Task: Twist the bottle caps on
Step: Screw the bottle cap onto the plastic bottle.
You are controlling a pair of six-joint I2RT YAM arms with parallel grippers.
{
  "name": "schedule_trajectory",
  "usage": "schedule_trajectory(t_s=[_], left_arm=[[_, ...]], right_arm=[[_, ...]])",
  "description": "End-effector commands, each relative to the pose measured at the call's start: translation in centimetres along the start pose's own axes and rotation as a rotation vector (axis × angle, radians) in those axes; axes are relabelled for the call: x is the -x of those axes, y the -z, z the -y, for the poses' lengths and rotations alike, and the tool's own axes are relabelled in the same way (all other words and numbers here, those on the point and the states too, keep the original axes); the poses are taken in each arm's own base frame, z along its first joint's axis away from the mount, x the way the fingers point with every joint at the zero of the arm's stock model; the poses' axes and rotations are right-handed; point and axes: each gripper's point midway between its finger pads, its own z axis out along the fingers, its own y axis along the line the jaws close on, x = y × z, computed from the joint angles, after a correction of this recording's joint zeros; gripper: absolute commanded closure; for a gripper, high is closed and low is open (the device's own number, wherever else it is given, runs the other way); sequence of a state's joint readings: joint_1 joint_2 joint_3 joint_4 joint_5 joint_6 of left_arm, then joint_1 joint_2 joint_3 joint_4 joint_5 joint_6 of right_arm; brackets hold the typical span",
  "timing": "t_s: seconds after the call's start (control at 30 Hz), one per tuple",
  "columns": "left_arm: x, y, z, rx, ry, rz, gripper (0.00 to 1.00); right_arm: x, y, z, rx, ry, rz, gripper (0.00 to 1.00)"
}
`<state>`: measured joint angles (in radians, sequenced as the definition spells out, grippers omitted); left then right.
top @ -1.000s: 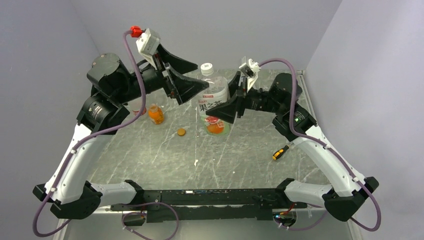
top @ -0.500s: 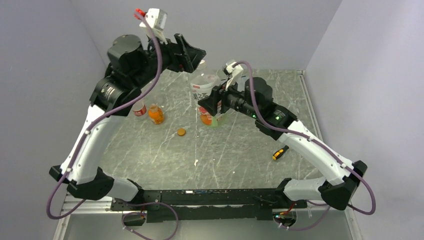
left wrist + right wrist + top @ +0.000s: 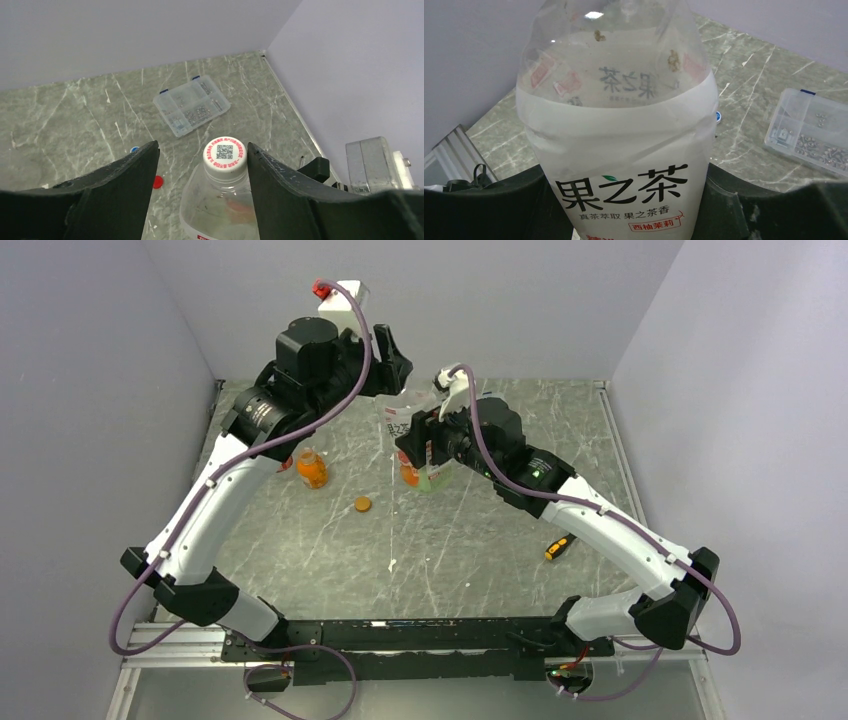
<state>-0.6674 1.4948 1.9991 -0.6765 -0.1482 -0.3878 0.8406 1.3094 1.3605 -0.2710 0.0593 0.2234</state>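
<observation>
My right gripper is shut on the white-labelled bottle, its fingers pressed against both sides of the label. In the top view this bottle stands upright at the back middle, held by the right gripper. A whitish cap with a printed code sits on the bottle's neck. My left gripper straddles that cap, open. Its right finger lies close against the cap, and a gap shows on the left. A red cap, a blue cap and an orange cap lie loose on the table.
A squat bottle of orange liquid stands left of the held bottle. The flat clear compartment box lies behind it near the back wall. A screwdriver rests at the right by the right arm.
The left arm came down and swung right over the bottle top, and its jaws narrowed around the cap. The right arm lowered the held bottle.
</observation>
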Motion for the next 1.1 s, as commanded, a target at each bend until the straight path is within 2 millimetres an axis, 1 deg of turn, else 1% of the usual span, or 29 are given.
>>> schedule_trajectory(t_s=[0.0,0.1,0.53,0.77,1.07], left_arm=[[1.1,0.7,0.1,0.005,0.027,0.044,0.33],[0.8,0.3,0.2,0.000,0.036,0.031,0.36],[0.7,-1.0,1.3,-0.038,0.065,0.021,0.35],[0.9,-1.2,1.5,-0.044,0.077,0.027,0.37],[1.2,-1.4,1.8,-0.055,0.093,0.031,0.37]], right_arm=[[3.6,0.4,-0.4,-0.004,0.015,0.099,0.92],[3.5,0.4,-0.4,-0.004,0.017,0.099,0.92],[3.5,0.3,-0.5,0.000,0.024,0.090,0.92],[3.3,0.3,-0.4,-0.005,0.028,0.081,0.92],[3.1,0.3,-0.3,-0.012,0.031,0.074,0.92]])
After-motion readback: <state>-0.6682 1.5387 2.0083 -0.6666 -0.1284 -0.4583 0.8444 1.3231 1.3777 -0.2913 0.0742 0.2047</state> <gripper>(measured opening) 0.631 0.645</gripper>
